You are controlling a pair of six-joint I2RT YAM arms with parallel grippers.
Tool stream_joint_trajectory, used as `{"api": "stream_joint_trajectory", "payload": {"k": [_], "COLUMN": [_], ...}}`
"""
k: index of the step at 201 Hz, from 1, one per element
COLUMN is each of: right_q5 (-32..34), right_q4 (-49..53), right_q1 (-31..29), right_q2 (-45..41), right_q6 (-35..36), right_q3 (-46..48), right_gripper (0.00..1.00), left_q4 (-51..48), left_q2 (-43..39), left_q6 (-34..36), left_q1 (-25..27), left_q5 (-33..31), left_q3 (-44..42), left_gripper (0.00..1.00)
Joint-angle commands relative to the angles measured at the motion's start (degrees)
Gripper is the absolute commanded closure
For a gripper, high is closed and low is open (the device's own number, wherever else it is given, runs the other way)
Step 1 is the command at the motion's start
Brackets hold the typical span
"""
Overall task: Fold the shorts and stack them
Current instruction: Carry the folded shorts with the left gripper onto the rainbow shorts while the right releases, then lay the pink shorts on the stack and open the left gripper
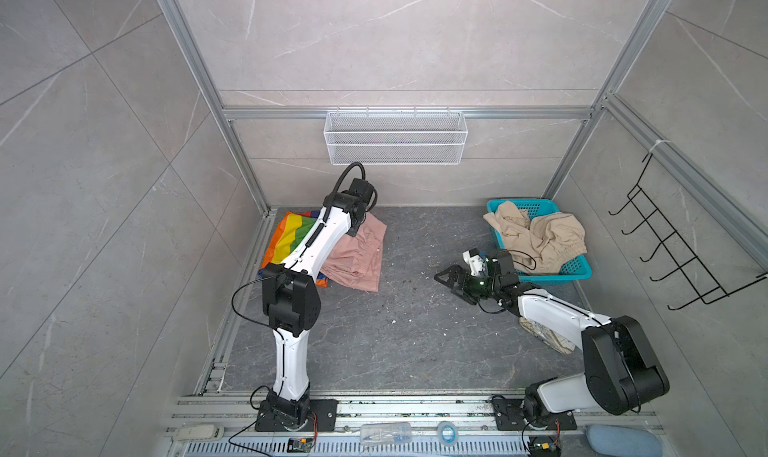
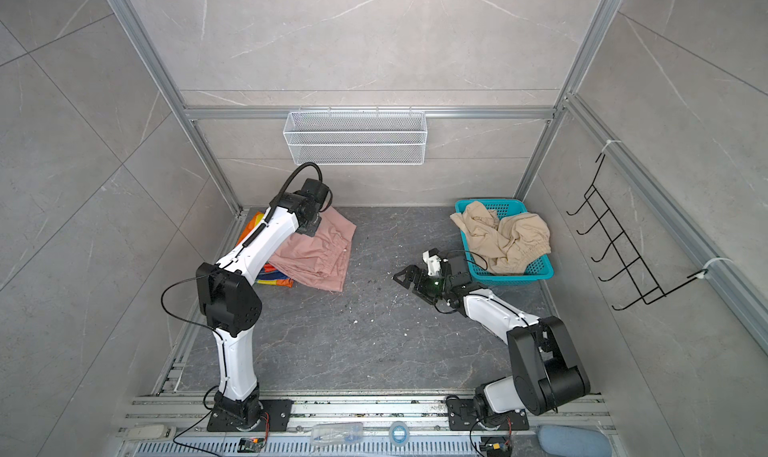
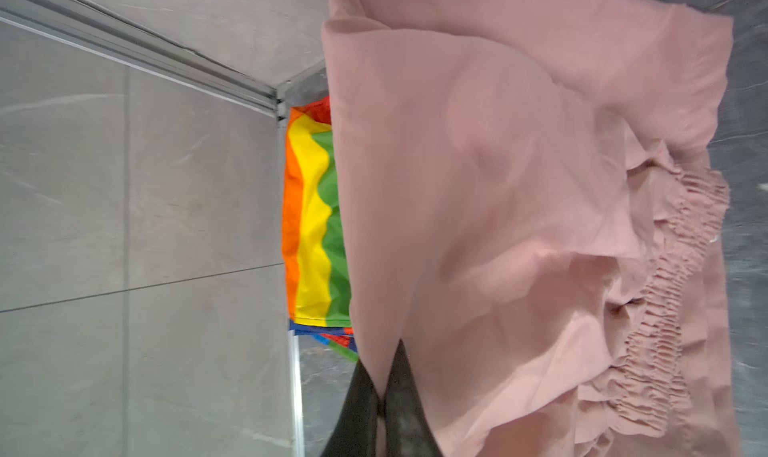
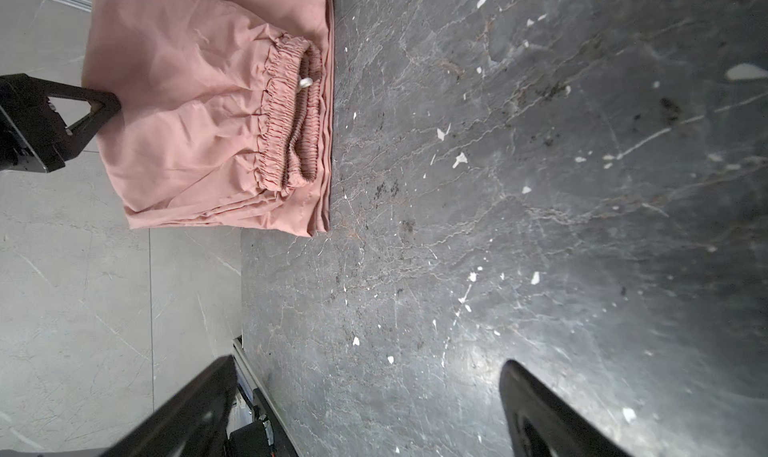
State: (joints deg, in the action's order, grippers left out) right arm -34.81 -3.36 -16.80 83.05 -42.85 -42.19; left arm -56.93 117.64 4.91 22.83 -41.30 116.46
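Observation:
The dusty pink shorts (image 1: 357, 259) (image 2: 320, 255) are folded at the back left, one edge held up, partly over the rainbow-striped shorts (image 1: 291, 234) (image 3: 311, 226). My left gripper (image 3: 380, 355) is shut on an edge of the pink shorts (image 3: 498, 185), with fabric pinched between its fingers. In both top views the arm hides most of it (image 2: 309, 228). The beige shorts (image 1: 540, 234) (image 2: 503, 237) sit crumpled in the teal basket (image 1: 577, 268). My right gripper (image 1: 451, 282) (image 4: 368, 361) hangs open over bare dark floor, holding nothing, with the pink shorts (image 4: 199, 122) ahead of it.
A white wire basket (image 1: 395, 137) hangs on the back wall and a black hook rack (image 1: 665, 247) on the right wall. A patterned cloth (image 1: 548, 338) lies under the right arm. Aluminium frame rails (image 1: 232, 309) edge the floor, which is speckled with small white flecks.

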Motion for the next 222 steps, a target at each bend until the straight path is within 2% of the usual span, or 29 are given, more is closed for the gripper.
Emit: {"api": "stream_joint_trajectory", "payload": {"k": [1,28,81,116,186,222], "right_q5": [-0.56,-1.10,-1.47,-1.44,-1.63,-1.59], "right_q4": [-1.81,-3.39,-4.51,-4.72,-4.65,-4.39], "right_q1": [-0.17,-0.17,-0.16,-0.17,-0.43,-0.58], "right_q2": [1.36,2.63,3.88,4.10,3.44,3.53], "right_q6": [-0.21,-0.84,-1.26,-1.49,-2.24,-2.26], "right_q3": [0.84,1.25,0.81,0.76,0.41,-0.03], "right_gripper": [0.00,0.00,0.00,0.00,0.00,0.00], "left_q4": [1.12,9.71,17.07,17.81,16.14,21.85], "left_q2": [-0.31,-2.78,-7.93,-11.31,-13.31,-15.47], "left_q6": [8.44,16.26,22.92,23.53,21.99,24.93], "left_q1": [-0.15,-0.24,-0.68,-1.32,-6.49,-9.98], "left_q5": [-9.68,-13.09,-13.73,-11.30,-6.09,-0.53], "left_q3": [0.73,-3.53,-5.78,-7.04,-8.19,-13.66], "left_gripper": [1.00,1.00,1.00,1.00,1.00,1.00]}}
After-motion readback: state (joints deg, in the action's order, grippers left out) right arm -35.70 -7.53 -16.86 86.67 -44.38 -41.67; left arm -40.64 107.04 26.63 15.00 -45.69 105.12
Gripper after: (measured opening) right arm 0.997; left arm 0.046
